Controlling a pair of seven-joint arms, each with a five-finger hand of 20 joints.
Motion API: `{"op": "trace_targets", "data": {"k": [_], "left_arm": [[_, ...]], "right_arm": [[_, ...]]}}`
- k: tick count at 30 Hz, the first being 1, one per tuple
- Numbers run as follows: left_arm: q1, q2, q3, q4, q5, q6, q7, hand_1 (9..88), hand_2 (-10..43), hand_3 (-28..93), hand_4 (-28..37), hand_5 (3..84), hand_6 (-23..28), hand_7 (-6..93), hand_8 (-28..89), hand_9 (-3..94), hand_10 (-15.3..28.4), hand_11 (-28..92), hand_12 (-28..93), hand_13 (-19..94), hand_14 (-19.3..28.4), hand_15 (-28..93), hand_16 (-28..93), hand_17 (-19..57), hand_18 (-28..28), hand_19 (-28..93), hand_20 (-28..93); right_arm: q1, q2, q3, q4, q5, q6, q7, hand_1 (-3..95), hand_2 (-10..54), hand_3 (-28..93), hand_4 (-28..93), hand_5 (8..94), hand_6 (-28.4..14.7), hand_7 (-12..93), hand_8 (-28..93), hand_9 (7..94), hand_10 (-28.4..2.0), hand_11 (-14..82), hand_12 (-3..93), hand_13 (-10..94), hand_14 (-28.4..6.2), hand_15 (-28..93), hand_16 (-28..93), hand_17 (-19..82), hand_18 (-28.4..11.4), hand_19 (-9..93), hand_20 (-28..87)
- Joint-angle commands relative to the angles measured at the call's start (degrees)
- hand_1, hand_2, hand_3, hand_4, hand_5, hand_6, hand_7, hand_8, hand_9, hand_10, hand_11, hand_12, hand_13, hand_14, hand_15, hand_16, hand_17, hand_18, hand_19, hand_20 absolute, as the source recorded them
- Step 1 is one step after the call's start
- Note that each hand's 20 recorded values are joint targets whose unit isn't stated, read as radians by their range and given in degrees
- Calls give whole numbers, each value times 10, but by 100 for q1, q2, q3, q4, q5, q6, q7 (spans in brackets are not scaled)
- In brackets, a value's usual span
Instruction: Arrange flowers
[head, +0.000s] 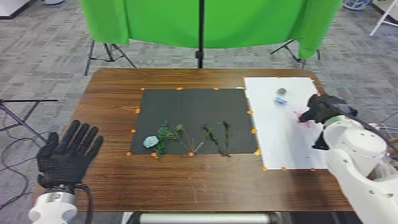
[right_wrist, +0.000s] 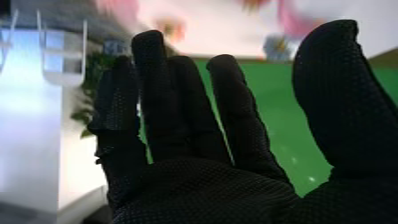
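laid side by side along the near edge of a dark mat (head: 191, 107): green sprigs (head: 163, 137), with a pale bloom (head: 150, 141) toward the near left corner. on a white sheet (head: 275, 135) to the right, near the far edge, a grey piece (head: 282, 91) and a blue piece (head: 281, 100); something pink (head: 303, 121) beside the right edge. over that right edge, right robot hand (head: 330, 107) released, fingers straight, thumb apart. over the left edge of the bench (head: 178, 185), left robot hand (head: 62, 167) released, fingers spread. beyond the far edge, green cloth (head: 249, 25).
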Motion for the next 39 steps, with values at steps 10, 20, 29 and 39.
{"op": "trace_targets", "data": {"k": [10,20,29,39], "left_arm": [[20,-36,83,39,12,-36,-145,280,117,783,-283,451,101,104,-87,384,157,192,100,268,164,327,-69,-84,134,336,109],[87,-67,45,13,0,-38,-140,280,117,783,-283,451,101,104,-87,384,156,192,99,269,164,327,-69,-84,134,335,108],[151,-39,51,-23,-3,-29,-94,280,117,783,-283,451,102,104,-86,385,156,192,100,268,164,327,-68,-84,134,337,109],[-147,93,222,71,-1,15,-55,280,117,782,-283,451,102,104,-87,384,156,193,100,269,163,326,-69,-84,134,337,109]], "right_arm": [[46,-244,-617,464,-446,1024,-344,568,-95,680,-283,746,-5,207,-43,783,-120,118,242,667,-88,422,318,321,-225,879,377],[361,-74,-989,-516,-837,1852,-963,585,-95,711,-283,811,-12,246,-10,871,-122,77,324,704,-81,421,361,328,-224,883,381],[2153,-740,-2642,283,-814,1895,-2133,585,-95,718,-283,811,-14,250,-5,874,-120,66,338,697,-79,416,375,319,-220,877,382],[3451,-1982,-3864,1918,-1748,1734,-3402,583,-95,719,-283,810,-11,255,-9,877,-117,62,341,697,-77,415,375,318,-219,877,387]]}}
